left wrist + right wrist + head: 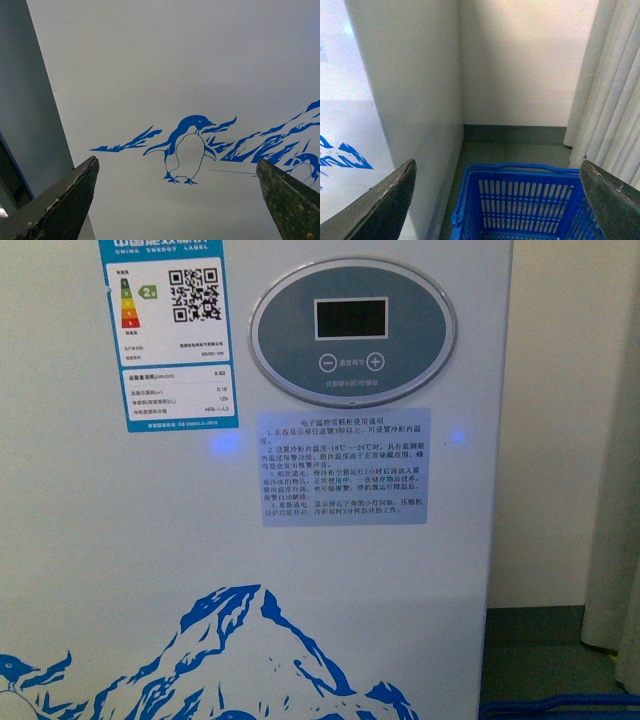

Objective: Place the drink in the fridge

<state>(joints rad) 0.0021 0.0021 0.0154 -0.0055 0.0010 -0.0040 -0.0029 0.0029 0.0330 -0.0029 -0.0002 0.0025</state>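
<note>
Drink: not seen in any view, so its long axis & bearing from the jaws can't be told. Blue basket (520, 200) on floor (515, 150) beside fridge (120, 540) sits below right jaws; if the drink's in there, they're nearer. Both spread, empty. Left jaws face fridge's penguin print (185, 150).

The basket (520, 205) stands on the floor (510, 152), right of the fridge (250, 590), before the wall (520, 60).
</note>
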